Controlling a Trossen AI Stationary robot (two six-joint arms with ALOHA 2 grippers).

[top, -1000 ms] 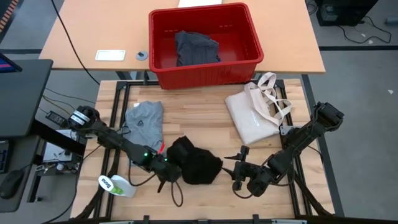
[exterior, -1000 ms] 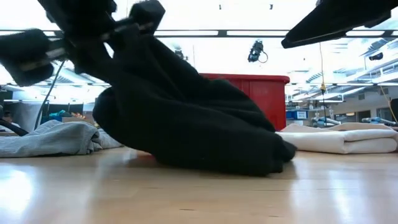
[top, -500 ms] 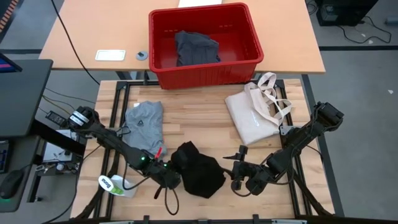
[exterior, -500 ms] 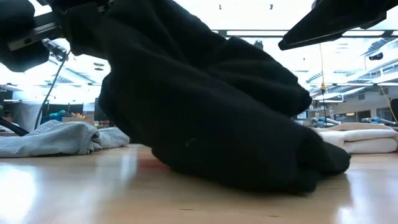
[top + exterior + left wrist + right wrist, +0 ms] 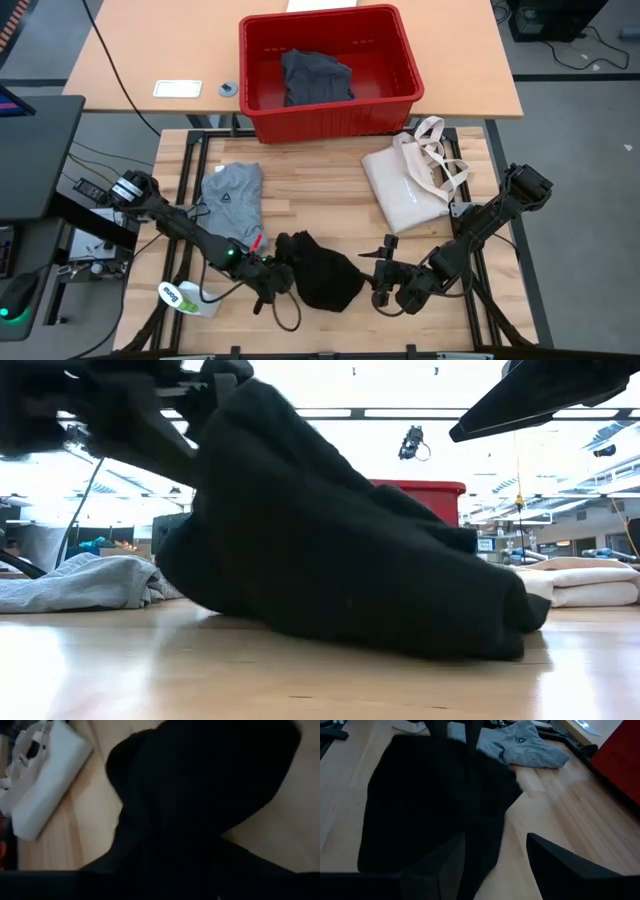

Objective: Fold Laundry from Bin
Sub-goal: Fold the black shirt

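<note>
1. The left gripper [image 5: 277, 281] sits at the black garment's [image 5: 320, 275] edge; whether its fingers clasp the cloth cannot be told.
2. The right gripper [image 5: 385, 283], fingers spread, waits just beside that garment.
3. The grey T-shirt [image 5: 231, 198] lies flat near the red bin [image 5: 400, 100].

Two dark, slender jointed arms, black links with rounded joint housings, a small green light on the left arm (lower left of the high view), a white-ringed cylinder near its base, thin black cables looping beside both arms
</note>
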